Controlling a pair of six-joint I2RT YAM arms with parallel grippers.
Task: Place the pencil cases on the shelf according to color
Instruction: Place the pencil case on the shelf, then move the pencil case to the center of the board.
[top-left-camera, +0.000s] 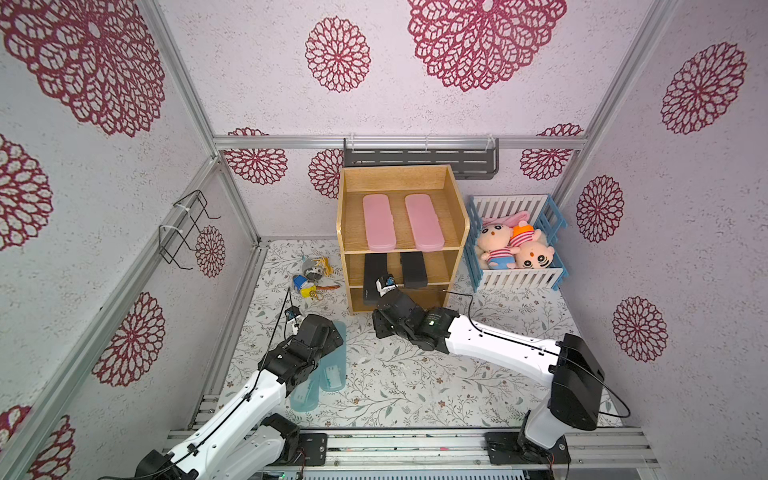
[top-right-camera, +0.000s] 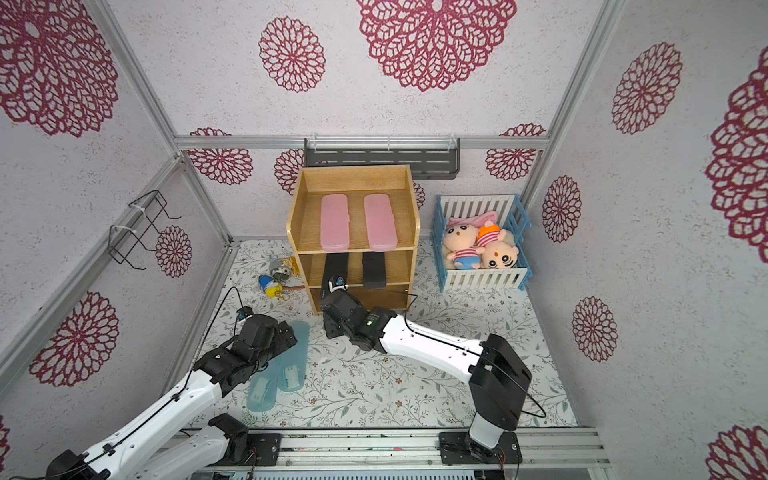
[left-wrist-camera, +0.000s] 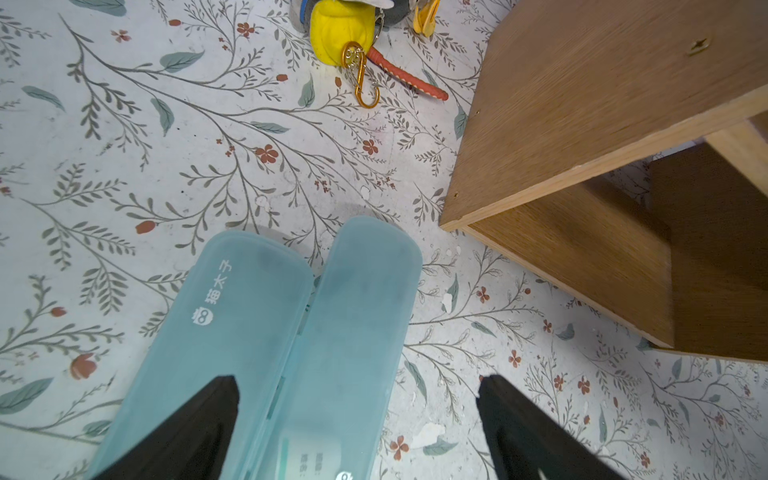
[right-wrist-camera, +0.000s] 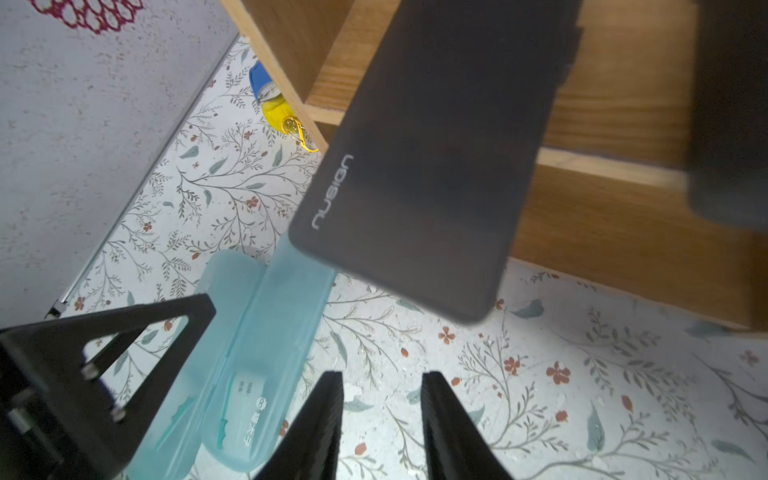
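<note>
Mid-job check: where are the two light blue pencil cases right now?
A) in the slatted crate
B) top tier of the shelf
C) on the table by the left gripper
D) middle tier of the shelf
C: both light blue pencil cases lie side by side on the table, below the open left gripper, neither on the shelf.

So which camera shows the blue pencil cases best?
Left wrist: the blue pencil cases lie close, side by side. In both top views the left arm half covers them; right wrist sees them partly.
</note>
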